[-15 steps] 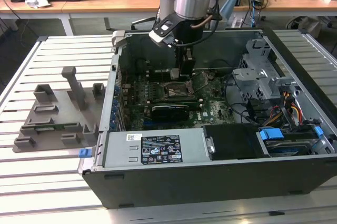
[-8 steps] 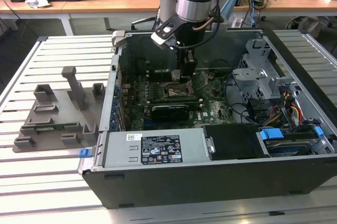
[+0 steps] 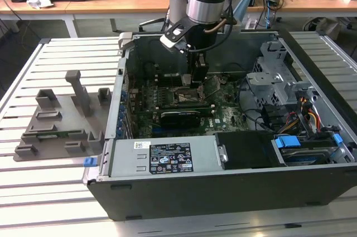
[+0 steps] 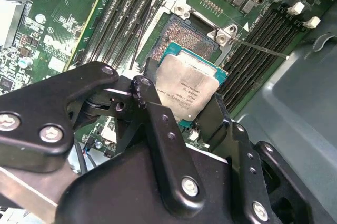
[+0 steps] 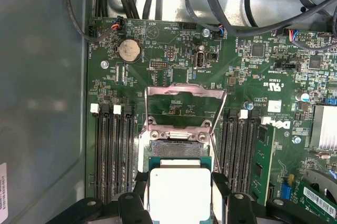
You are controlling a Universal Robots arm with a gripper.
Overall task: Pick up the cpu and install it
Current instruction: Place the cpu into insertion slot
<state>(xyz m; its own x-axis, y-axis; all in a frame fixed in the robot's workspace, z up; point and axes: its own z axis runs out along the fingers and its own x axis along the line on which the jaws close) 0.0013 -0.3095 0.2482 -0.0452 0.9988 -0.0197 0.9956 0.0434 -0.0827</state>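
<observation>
Over the socket mid-motherboard: cpu held in the gripper, not seated.
Fingers clamp the cpu by two opposite edges, silver top facing the wrist cameras. The open socket lies just beyond the fingertips, with its hold-down frame tipped up clear. In the first wrist view the cpu edges run parallel to the socket edges and look squared up. Height gap: can't tell.

Faint print, too small to read, crosses the silver top of the cpu; a sticker of symbols sits on the near power supply.
</observation>
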